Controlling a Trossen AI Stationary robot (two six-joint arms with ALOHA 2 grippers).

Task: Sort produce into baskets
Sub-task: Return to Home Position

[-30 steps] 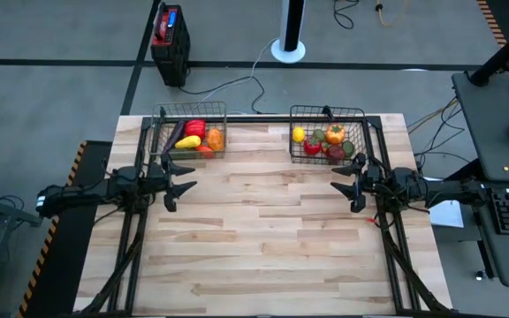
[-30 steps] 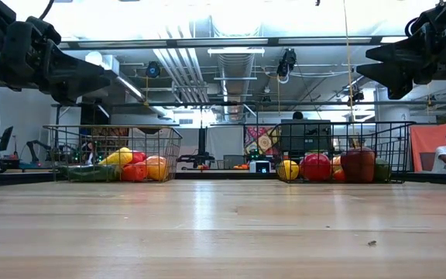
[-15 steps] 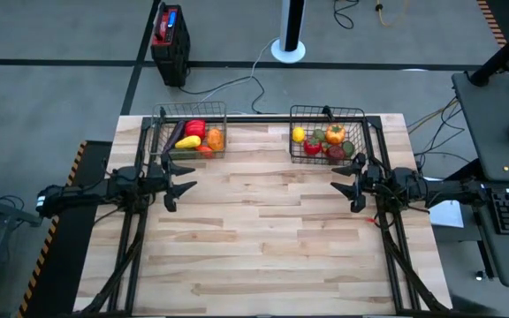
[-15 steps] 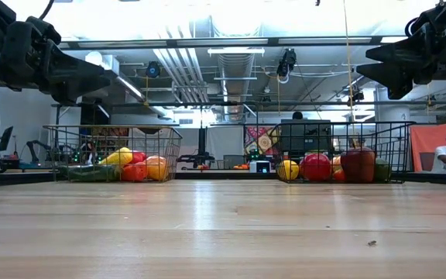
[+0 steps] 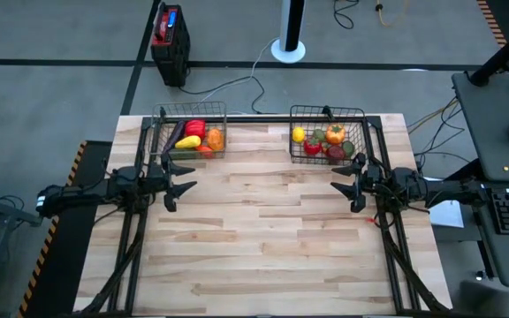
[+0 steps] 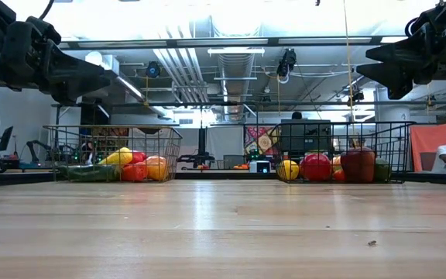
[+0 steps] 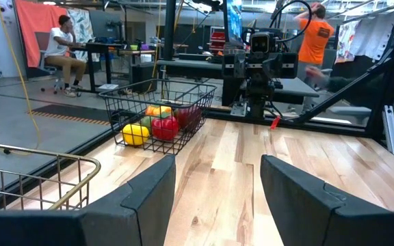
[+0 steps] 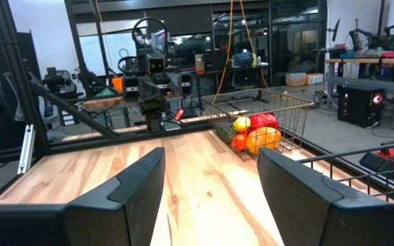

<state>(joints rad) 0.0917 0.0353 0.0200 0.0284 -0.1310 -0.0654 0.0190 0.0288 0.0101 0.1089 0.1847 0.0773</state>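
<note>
Mid-table (image 5: 263, 238), over the left edge, the left gripper (image 5: 182, 186) is held above the wood, fingers spread wide, nothing gripped. Opposite, over the table's right edge, the right gripper (image 5: 345, 186) is likewise splayed and empty. At the table's far edge the produce (image 5: 194, 134) is seen piled in the left basket (image 5: 190, 107) and the right basket (image 5: 327, 109), which are set well apart.

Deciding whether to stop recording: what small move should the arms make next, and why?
Likely just park and hold: the left gripper and right gripper hang open, holding nothing, and all produce in view sits inside the left basket and right basket.
</note>
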